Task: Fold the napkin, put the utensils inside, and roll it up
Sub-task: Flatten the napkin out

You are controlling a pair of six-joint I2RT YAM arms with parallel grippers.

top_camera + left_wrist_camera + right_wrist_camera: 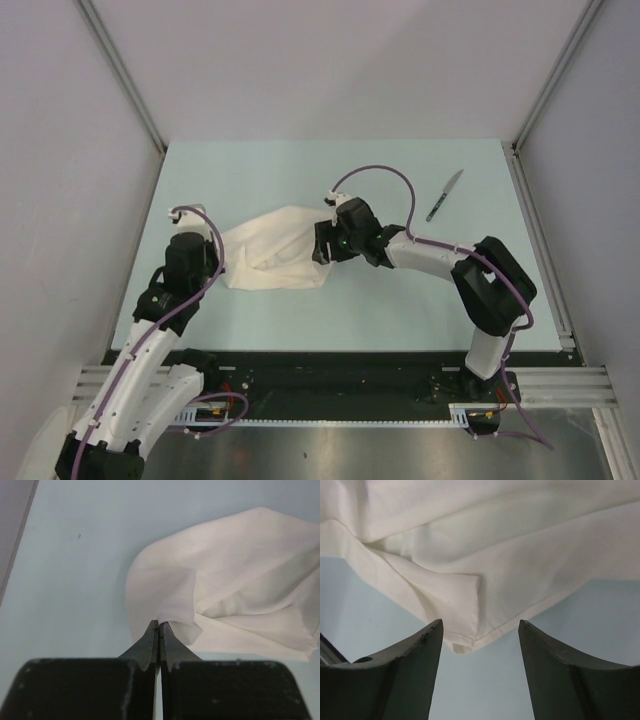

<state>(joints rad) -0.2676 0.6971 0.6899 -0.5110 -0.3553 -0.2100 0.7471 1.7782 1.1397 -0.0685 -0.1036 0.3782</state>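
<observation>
Near the middle of the pale green tabletop (pixel 400 310), a little left of centre, the napkin (pixel 272 250) lies crumpled and partly doubled over, its cloth bunched in soft folds instead of spread flat. At its left end the left hand (pixel 159 629) is clamped on a small tuck of the cloth's edge. Its two dark fingertips are pressed together with the fabric pinched between them, and the rest of the napkin fans away from that pinch toward the right of the left wrist view.

At the napkin's right end the right hand (pixel 480 630) sits low over the tabletop with its fingers spread wide. A hemmed corner of the cloth points into the gap between them, closer to the finger on the left of that wrist view, and nothing is gripped.

The knife (pixel 445 194) lies well apart from the napkin, toward the far right of the tabletop. Its silver blade points to the far right corner and its dark handle is nearer the arms.
</observation>
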